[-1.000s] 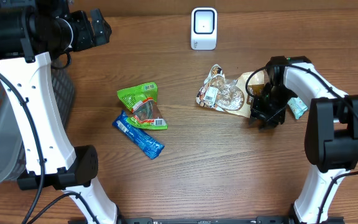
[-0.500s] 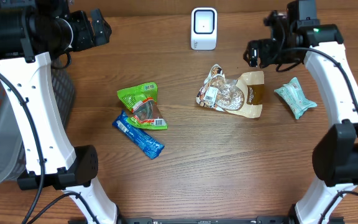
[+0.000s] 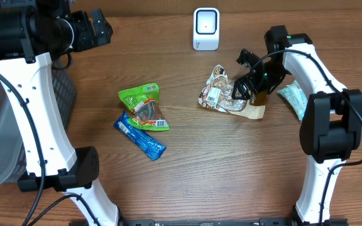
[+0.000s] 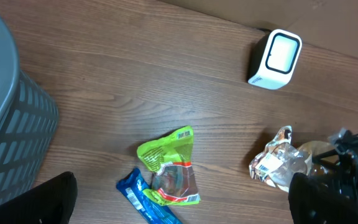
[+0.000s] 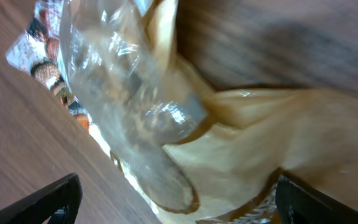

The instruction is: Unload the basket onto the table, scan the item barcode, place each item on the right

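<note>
While close over the crumpled clear-and-tan snack bag [image 3: 228, 97], grips nothing with the right gripper [image 3: 247, 76]: jaws spread wide, dark fingers [image 5: 48, 202] at either lower corner of the right wrist view, crinkled film and tan paper filling the space between. Bag flat on the wooden table [image 3: 231, 169], white barcode label [image 3: 213, 95] facing up at its left end, well apart from the white scanner [image 3: 206, 28] near the far edge. Just right of the bag, a teal packet [image 3: 292, 97], partly hidden by the arm. Further left, a green pouch [image 3: 144, 100] touching a blue bar wrapper [image 3: 141, 135]. Up at the far left corner, left gripper [image 3: 101, 29] likewise wide and empty, near a gray slatted basket [image 4: 11, 124].
</note>
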You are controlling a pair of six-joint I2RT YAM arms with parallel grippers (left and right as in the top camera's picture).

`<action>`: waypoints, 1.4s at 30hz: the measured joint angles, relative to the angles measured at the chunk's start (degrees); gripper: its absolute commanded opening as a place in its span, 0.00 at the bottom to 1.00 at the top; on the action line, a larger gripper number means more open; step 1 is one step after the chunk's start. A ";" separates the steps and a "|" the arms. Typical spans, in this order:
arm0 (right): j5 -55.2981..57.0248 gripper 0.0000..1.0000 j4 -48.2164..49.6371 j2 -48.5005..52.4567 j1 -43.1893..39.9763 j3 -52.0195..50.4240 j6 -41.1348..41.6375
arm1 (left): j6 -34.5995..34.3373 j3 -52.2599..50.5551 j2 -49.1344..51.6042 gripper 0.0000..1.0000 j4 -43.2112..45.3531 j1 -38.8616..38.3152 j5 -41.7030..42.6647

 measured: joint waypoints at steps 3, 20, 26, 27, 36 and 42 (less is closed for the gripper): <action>-1.22 0.88 0.61 1.62 0.00 -0.90 -1.42 | 0.00 0.00 0.00 1.00 0.00 0.00 0.02; -3.74 0.96 -9.33 -1.49 3.34 13.68 3.52 | 0.00 0.00 0.00 1.00 0.00 0.00 0.02; 4.72 0.96 5.38 -2.40 3.74 12.85 1.99 | 0.00 0.00 0.00 1.00 0.00 0.00 0.00; 5.16 0.96 6.62 -2.40 3.63 12.20 1.33 | 0.00 0.00 0.00 1.00 -0.02 0.00 0.02; 1.03 1.00 1.07 3.43 1.81 10.86 -4.37 | 0.00 0.00 0.00 1.00 0.00 0.00 0.00; -2.49 1.00 -0.55 8.41 1.77 8.55 -5.51 | 0.00 0.00 0.00 1.00 0.00 0.00 0.00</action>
